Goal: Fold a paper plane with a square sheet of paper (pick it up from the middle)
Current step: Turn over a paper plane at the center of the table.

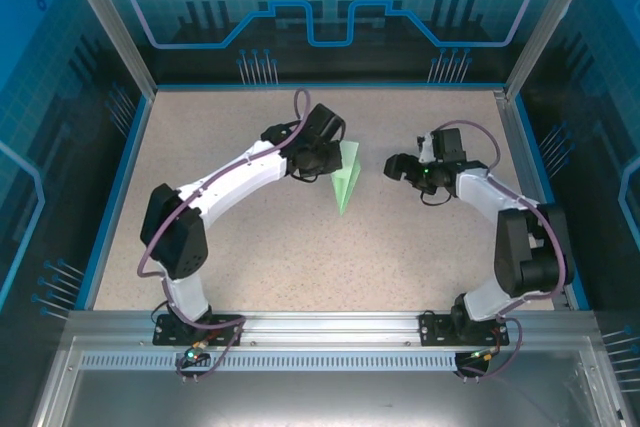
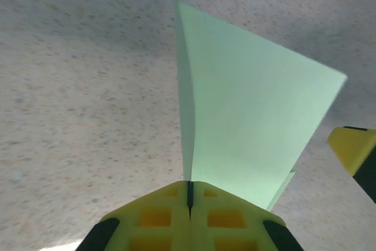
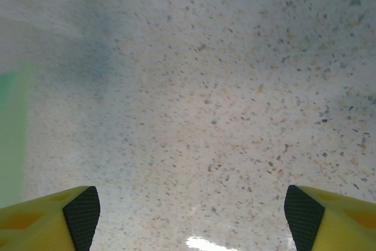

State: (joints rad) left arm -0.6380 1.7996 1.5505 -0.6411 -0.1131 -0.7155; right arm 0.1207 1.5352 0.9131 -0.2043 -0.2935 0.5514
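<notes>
Near the middle of the speckled bench (image 1: 250,247), the pale green paper plane (image 1: 347,179) is held with its sharp tip pointing toward the arm bases. The left tool (image 1: 320,159) is closed tight on the plane's wide end, its yellow fingers (image 2: 158,218) pressed together over the crease. Just beside it, apart from the paper, the right tool (image 1: 398,168) hangs wide open, holding nothing.

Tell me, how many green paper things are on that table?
1. The paper plane is near the middle of the table, pinched at one end in the left arm's shut jaws. The arms cover little, so another hidden one is unlikely.
</notes>
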